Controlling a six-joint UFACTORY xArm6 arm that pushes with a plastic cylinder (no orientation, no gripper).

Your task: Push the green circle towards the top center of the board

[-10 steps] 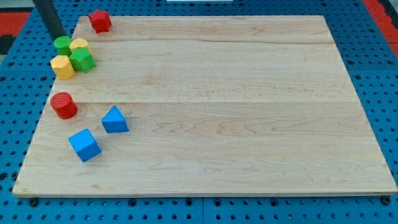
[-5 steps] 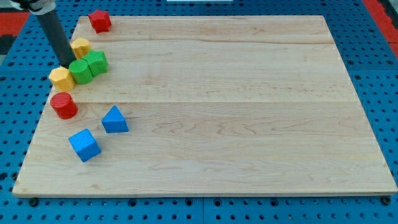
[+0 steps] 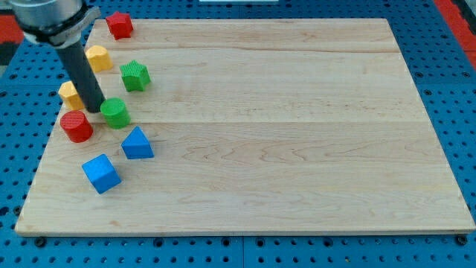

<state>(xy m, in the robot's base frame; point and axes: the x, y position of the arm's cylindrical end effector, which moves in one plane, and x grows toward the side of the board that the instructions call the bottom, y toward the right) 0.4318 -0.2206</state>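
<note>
The green circle [image 3: 115, 112] lies near the board's left edge, between the red cylinder [image 3: 76, 126] and the blue triangle [image 3: 137, 143]. My tip [image 3: 96, 109] sits just left of the green circle, touching or nearly touching it. The rod rises up and to the view's left and partly hides a yellow block [image 3: 70, 94]. A green star-shaped block [image 3: 135, 76] lies above and right of the circle.
Another yellow block [image 3: 98, 57] and a red star-shaped block [image 3: 119, 24] lie toward the top left corner. A blue cube [image 3: 101, 173] sits at the lower left. The wooden board [image 3: 282, 126] rests on a blue pegboard.
My tip has moved down and to the right, pushing the green circle down and right. The green star block has shifted right, away from the cluster.
</note>
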